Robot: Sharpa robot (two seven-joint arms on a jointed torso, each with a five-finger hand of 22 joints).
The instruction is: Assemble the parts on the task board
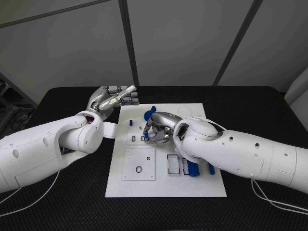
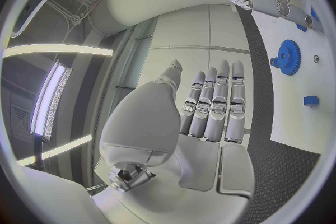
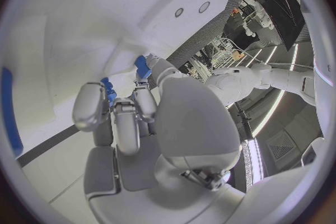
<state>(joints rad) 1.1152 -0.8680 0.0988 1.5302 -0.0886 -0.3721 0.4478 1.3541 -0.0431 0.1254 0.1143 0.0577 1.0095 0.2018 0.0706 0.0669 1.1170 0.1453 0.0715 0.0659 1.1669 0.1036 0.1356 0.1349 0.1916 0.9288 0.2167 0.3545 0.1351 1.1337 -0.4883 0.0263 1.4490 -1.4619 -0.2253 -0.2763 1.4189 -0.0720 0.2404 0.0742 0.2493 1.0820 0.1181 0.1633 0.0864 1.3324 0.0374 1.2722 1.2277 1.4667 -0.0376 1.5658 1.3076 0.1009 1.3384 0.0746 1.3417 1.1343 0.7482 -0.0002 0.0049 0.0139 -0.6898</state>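
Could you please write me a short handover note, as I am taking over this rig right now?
Left hand: raised over the table beyond the board's far left corner, fingers straight and together, holding nothing.
Right hand: curled over the middle of the board, pinching a small blue part in its fingertips.
Blue gear sits near the board's far edge; more blue parts lie by the right arm, nearer the robot.
Done: one part picked up.
Left: seat that part, then the remaining pieces.
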